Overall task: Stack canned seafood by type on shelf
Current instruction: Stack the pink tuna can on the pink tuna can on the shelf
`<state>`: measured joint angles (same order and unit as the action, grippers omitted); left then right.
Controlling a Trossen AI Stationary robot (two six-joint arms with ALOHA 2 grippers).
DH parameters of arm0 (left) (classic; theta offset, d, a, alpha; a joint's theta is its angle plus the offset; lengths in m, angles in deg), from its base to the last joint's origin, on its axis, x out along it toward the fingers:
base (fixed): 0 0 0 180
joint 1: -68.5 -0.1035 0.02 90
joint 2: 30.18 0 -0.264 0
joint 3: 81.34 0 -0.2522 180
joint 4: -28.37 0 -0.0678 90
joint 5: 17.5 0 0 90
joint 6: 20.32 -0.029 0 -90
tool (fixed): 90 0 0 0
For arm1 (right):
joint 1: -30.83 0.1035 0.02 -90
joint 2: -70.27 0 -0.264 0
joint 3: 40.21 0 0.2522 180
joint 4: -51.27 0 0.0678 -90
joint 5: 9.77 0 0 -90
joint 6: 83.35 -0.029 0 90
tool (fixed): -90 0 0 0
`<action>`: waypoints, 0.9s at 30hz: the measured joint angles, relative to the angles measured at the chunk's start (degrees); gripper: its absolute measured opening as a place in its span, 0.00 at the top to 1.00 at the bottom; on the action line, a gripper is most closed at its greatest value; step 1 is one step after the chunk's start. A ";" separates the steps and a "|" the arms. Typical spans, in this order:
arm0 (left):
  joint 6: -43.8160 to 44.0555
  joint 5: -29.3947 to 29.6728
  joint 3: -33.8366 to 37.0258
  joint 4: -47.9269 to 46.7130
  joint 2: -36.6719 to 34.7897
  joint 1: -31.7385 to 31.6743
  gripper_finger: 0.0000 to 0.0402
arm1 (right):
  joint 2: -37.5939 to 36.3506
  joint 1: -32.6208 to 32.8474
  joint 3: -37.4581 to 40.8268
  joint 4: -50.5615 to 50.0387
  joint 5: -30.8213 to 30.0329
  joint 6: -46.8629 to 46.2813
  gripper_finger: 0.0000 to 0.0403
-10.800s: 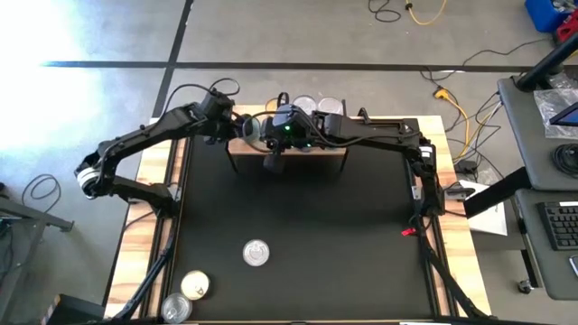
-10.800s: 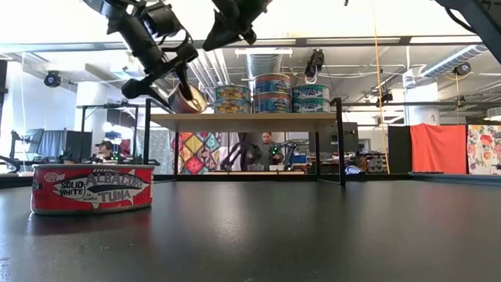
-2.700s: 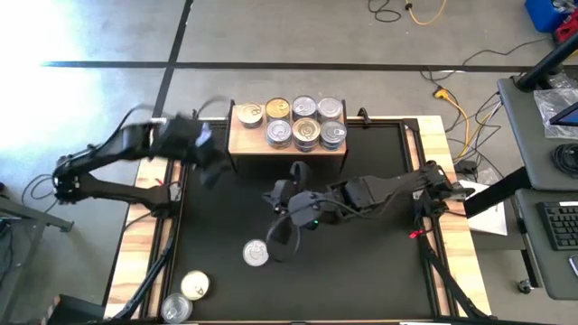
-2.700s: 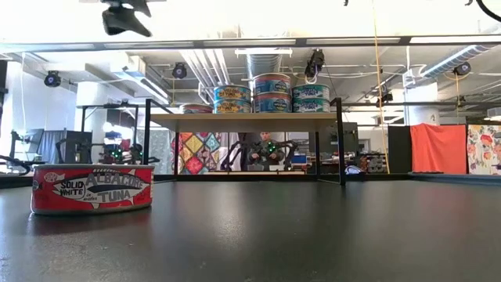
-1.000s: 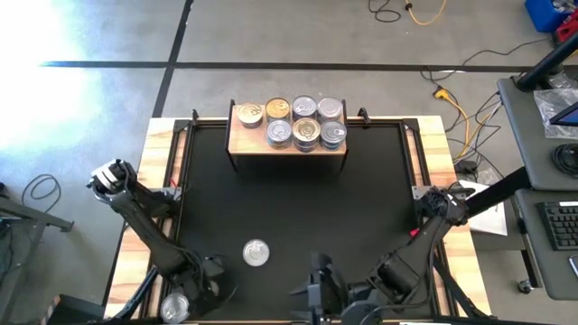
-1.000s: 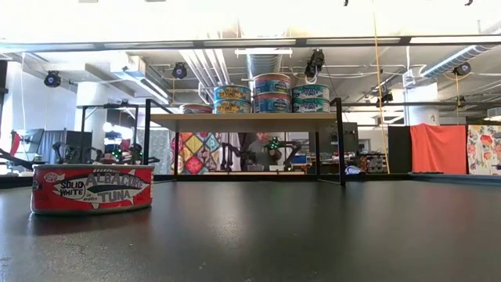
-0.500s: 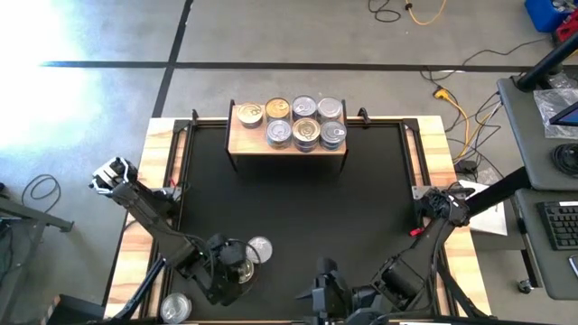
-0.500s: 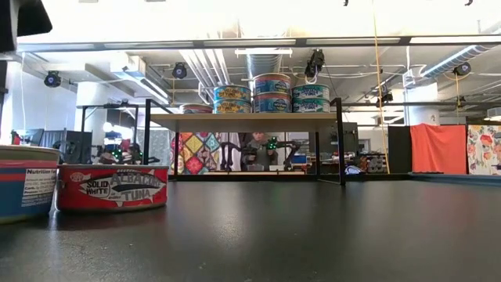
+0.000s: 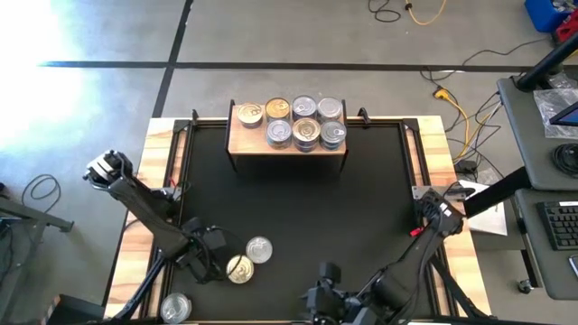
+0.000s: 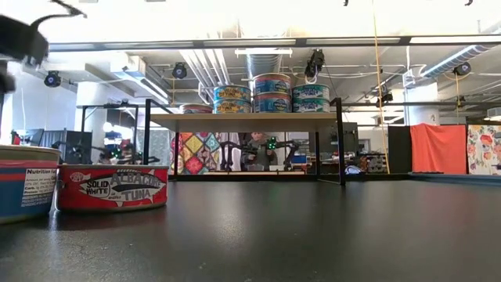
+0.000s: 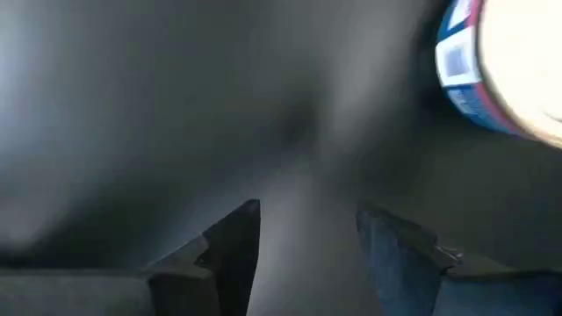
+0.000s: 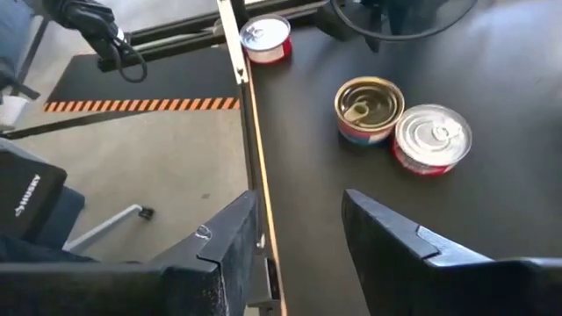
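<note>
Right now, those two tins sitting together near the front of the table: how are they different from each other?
The gold-lidded tin has a gold-coloured top and a blue and red label; the silver-lidded tin has a shiny silver top and a red label reading solid white albacore tuna. The gold-lidded tin lies nearer the open left gripper, the silver-lidded tin farther from it. Both are short, round, upright on the table, and not on the shelf.

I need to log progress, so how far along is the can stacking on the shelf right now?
Mostly done: the small light-wood shelf carries seven lids in the high view, with stacks two tins high in the low view. Nothing is in hand: the left end effector stands open beside the gold-lidded blue tin, and the right end effector is open and empty. Left: that tin, the silver-lidded red tuna tin touching it, and the silver-lidded tin at the table's near left corner.
</note>
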<state>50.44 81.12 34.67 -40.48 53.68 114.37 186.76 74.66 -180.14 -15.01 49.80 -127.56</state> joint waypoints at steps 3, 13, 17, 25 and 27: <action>2.35 -1.20 3.53 6.85 0.64 0.07 0.57 | 0.67 0.32 0.00 0.09 0.43 -1.24 0.59; 2.16 -1.05 3.80 28.98 7.68 -0.36 0.57 | -0.37 0.98 0.00 0.65 2.06 -0.29 0.60; -8.32 2.84 -5.22 32.00 12.73 -0.31 0.57 | -0.62 0.98 0.00 -0.06 3.70 1.50 0.61; -22.73 5.77 -25.92 15.27 23.49 -1.80 0.50 | 0.53 1.34 1.51 -8.44 7.31 -1.24 0.64; -23.08 5.59 -27.24 12.57 24.35 -1.67 0.47 | 1.03 1.43 3.10 -9.10 7.23 -1.18 0.64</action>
<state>27.36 86.71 7.43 -27.91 78.04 112.70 187.79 76.09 -177.05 -24.11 57.03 -128.74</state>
